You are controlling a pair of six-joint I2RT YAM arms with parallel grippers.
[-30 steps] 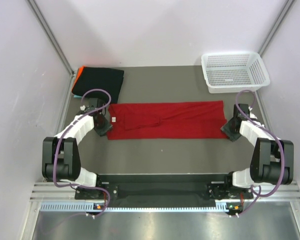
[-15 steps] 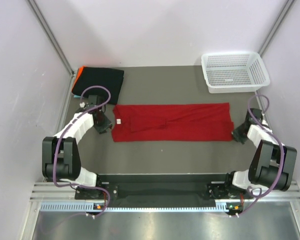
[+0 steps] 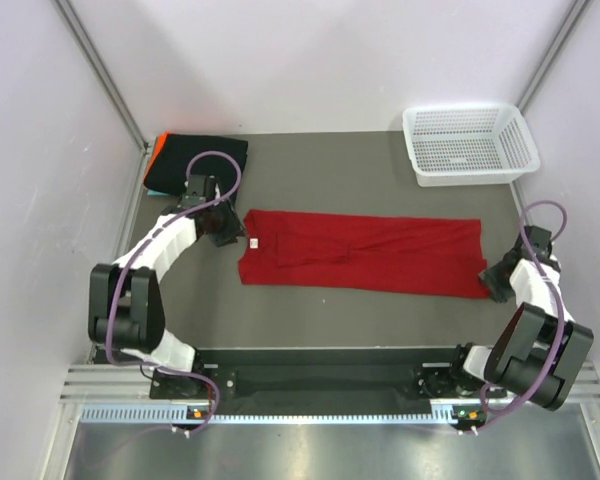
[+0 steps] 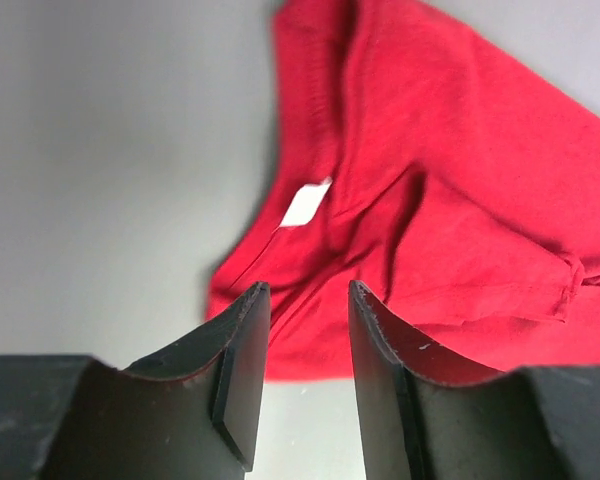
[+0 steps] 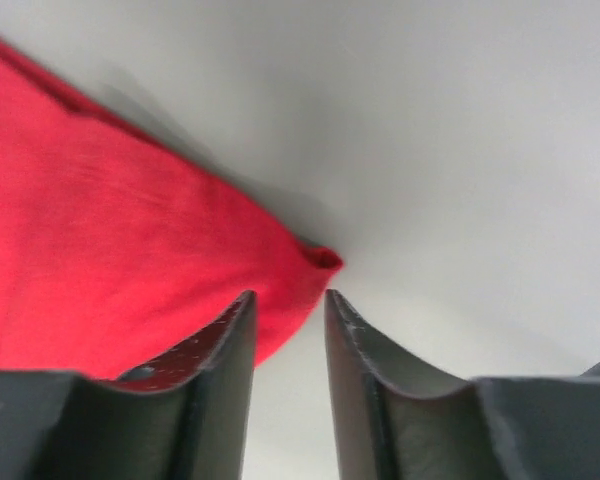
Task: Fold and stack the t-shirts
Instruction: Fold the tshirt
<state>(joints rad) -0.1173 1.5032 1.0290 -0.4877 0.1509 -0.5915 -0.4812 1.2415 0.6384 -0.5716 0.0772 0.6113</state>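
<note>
Red t-shirt (image 3: 363, 253): lay flat, centre table (image 3: 330, 310). Left gripper (image 4: 305, 330) at its 9 o'clock, right gripper (image 5: 288, 310) at 3 o'clock: each narrowly parted, red cloth below tips; nothing clamped. Black t-shirt (image 3: 195, 162): folded, 10 o'clock. Basket (image 3: 470, 143): 1 o'clock.

The gray table (image 3: 330, 170) has a long red t-shirt (image 3: 365, 252) lying flat across the middle. A folded black t-shirt (image 3: 195, 160) sits at the upper left, on an orange one (image 3: 152, 152). A white basket (image 3: 470, 145) sits at the upper right.

Overhead view; two close wrist views
</note>
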